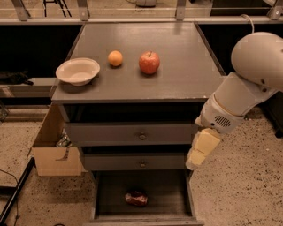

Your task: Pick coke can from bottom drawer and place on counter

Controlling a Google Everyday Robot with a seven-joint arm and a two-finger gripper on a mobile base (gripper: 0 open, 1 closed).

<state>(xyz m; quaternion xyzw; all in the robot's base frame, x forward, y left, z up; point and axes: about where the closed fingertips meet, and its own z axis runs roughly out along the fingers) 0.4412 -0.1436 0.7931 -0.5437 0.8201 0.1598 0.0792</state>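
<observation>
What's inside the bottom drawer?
A coke can lies in the bottom drawer, on its dark floor. The drawer's back part is hidden under the cabinet. The end effector hangs above its right side, outside it.

Indoor test space, lab-like rather than a home; a free-standing grey cabinet with a worn counter stands on a speckled stone-chip floor; on top only a pale bowl, an orange and an apple, set apart from each other; open cardboard box against the cabinet's left side; thin black cable across the floor at near left; metal frame legs along the far edge; white robot arm at right, its gripper hanging at the cabinet's right front edge, beside the middle drawer.
</observation>
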